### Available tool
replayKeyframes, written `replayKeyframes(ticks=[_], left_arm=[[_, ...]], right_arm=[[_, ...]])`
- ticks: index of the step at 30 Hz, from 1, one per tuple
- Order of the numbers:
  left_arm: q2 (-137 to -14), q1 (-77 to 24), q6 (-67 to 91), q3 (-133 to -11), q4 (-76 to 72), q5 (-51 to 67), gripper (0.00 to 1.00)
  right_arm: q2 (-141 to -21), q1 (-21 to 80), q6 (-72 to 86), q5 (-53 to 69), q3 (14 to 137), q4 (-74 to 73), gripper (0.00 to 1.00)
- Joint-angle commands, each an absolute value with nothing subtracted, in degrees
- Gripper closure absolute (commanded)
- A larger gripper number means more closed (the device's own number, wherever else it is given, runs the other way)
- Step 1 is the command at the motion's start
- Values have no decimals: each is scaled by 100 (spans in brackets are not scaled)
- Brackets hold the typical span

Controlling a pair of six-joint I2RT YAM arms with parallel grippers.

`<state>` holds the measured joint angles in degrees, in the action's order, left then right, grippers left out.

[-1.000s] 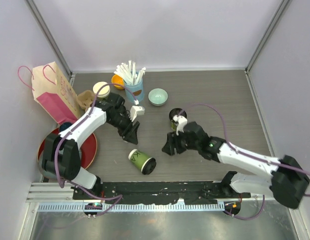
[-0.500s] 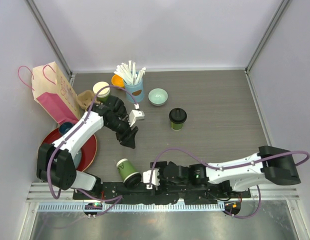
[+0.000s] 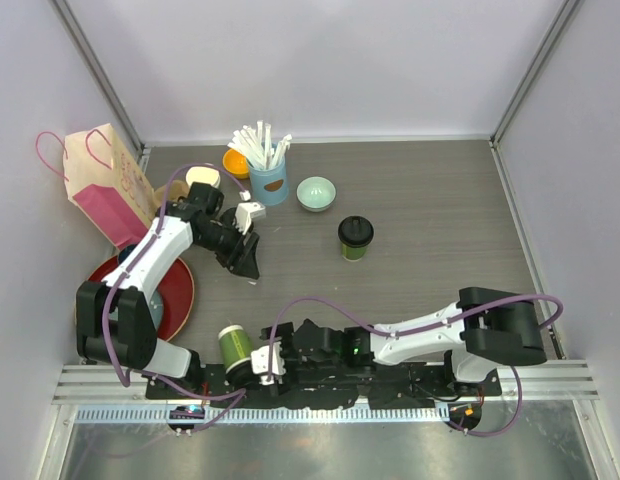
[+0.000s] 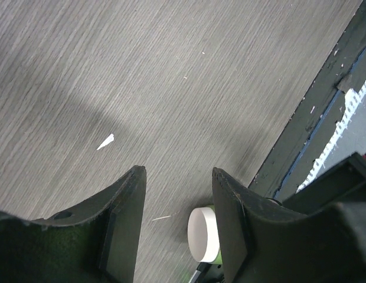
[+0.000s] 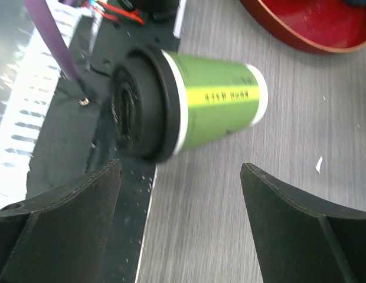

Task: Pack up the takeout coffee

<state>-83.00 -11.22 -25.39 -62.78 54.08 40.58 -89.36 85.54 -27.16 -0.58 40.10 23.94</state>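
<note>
- The right gripper [image 5: 182, 172] stands wide open. Both its dark fingers [image 5: 65, 218] fill the lower corners of the right wrist view, and nothing is held between them.
- Just ahead of these fingers lies one green cup [image 5: 218, 103] on its side, in the upper middle of that view. It is apart from both fingers. Its black lid [image 5: 141, 112] is on and points to the left, over the black base rail [image 5: 59, 135]; its white bottom points to the right.
- In the top view this same cup [image 3: 232, 344] is at the lower left, at the near edge of the table [image 3: 430, 200], with the right gripper [image 3: 254, 361] just beside it.
- The left gripper [image 3: 246, 264] is in the left middle of the top view, about half open and empty. In its own wrist view the table and the white bottom of the lying cup show between the fingers [image 4: 127, 206].
- The second cup [image 3: 355, 237] stands upright with its lid on, near the centre of the top view, well apart from both grippers.
- A red plate [image 3: 182, 300] is at the left edge.
</note>
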Motion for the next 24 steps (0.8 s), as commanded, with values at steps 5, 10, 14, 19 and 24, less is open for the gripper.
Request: replayKeyframes(ticks=[5,10,14,19,24], left_arm=[[-8209,-1063,-2408,-6390,5229,4219,48],[-8148,-1037,-2417,-6390,5273,4219,49],[-8112,-1046,-2435,-6390,5300,4228,49],[-8174,-1046,-2461,-6434,5370,4298,48],[-8253,-1046,-2531,-6530,5511,4377,49]], right_arm=[[-9333,8411,-2251,1011,4762,2610,15],[-9641,8420,-2039,467,4869,2575,17],[-9589,8394,-2092,89,4843,2365,17],[-9440,8288,-2275,26,4729,2075,18],[-9597,8157,-2198,26,4895,1898,23]])
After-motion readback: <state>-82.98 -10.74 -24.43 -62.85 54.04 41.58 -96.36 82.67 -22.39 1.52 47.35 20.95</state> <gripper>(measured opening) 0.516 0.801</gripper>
